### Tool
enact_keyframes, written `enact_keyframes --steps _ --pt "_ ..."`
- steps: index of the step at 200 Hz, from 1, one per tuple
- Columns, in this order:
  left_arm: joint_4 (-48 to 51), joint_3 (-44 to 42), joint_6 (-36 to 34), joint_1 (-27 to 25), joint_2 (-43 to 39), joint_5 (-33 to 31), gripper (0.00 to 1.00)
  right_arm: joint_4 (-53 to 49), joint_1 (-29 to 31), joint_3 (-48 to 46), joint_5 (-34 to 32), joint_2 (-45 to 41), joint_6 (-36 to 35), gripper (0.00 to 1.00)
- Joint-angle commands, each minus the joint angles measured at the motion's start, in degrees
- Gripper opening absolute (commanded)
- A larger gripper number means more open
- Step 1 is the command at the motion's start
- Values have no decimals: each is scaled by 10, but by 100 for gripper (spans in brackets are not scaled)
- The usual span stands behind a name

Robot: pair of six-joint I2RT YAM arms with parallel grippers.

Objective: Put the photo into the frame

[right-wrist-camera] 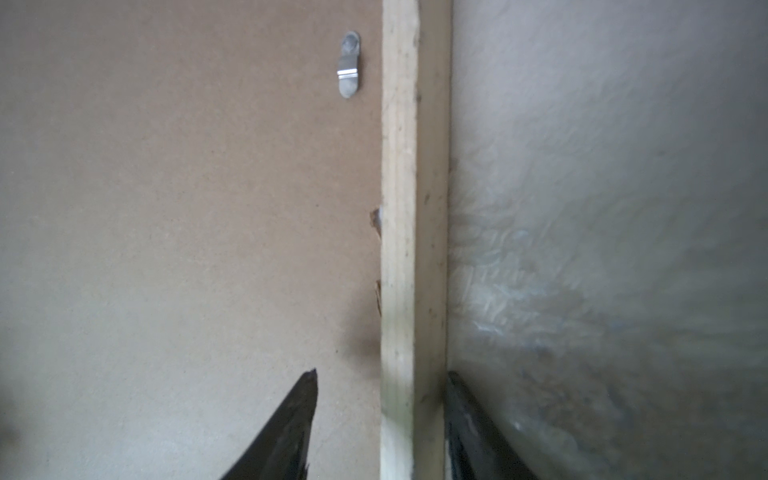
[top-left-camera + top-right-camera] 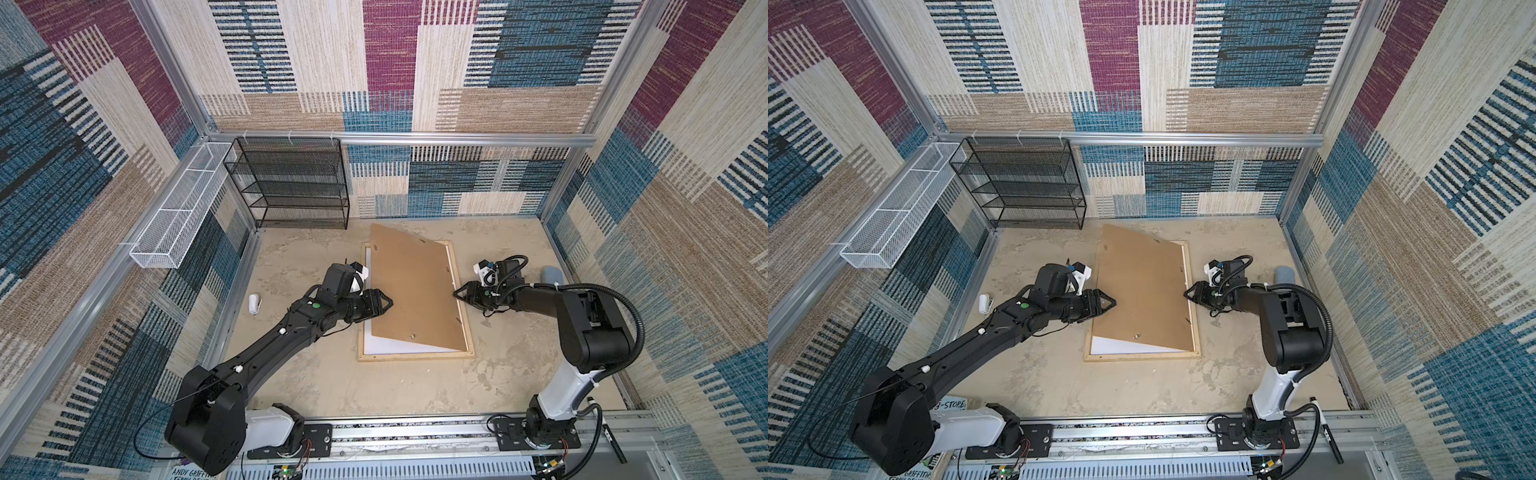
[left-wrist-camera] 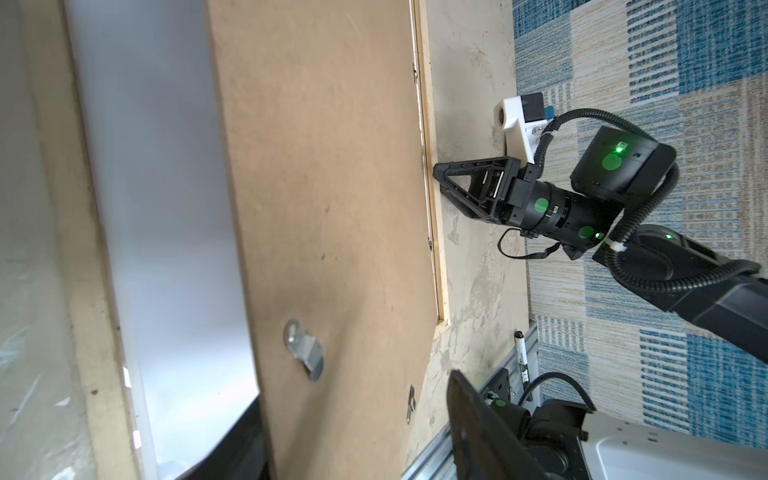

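Note:
The frame (image 2: pixel 415 356) (image 2: pixel 1142 357) of pale wood lies flat mid-table. A brown backing board (image 2: pixel 415 286) (image 2: pixel 1142 286) is tilted over it, left edge raised, its far corner past the far rail. At the near left a plain white sheet (image 2: pixel 388 345) (image 3: pixel 166 208) shows under the board; it looks like the photo's back, and no black image shows. My left gripper (image 2: pixel 388 304) (image 2: pixel 1113 305) (image 3: pixel 353 415) is open, its fingers straddling the board's left edge. My right gripper (image 2: pixel 456 294) (image 2: pixel 1187 293) (image 1: pixel 382 374) is open astride the right rail (image 1: pixel 415 208), one finger over the board and one outside.
A black wire-mesh rack (image 2: pixel 291 183) stands at the back left, beside a white mesh basket (image 2: pixel 178 208) on the left wall. A small white object (image 2: pixel 254 303) lies left of the left arm. A grey object (image 2: pixel 552 274) sits by the right wall. A marker (image 2: pixel 1327 432) lies on the front rail.

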State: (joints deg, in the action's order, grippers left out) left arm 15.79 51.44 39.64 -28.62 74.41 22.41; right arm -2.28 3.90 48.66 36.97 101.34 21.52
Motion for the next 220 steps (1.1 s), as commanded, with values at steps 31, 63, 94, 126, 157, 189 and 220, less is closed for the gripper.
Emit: enact_keyframes --steps 31,63,94,126,157,189,220 --pt "29 26 -77 0 9 -6 62 1 1 2 5 -6 0 51" --pt "19 28 -78 0 37 11 62 0 1 1 5 -9 0 51" --pt "23 30 -90 0 47 9 62 0 1 1 6 -10 0 51" --pt "62 46 -114 0 48 -38 62 -1 1 1 3 -9 0 51" --pt "107 70 -128 0 51 -84 62 -3 1 2 -1 -11 -2 51" --pt "110 72 -132 0 47 -86 62 -3 1 2 -1 -10 -2 51" --pt "111 74 -133 0 47 -87 62 -6 1 3 -2 -10 -2 51"
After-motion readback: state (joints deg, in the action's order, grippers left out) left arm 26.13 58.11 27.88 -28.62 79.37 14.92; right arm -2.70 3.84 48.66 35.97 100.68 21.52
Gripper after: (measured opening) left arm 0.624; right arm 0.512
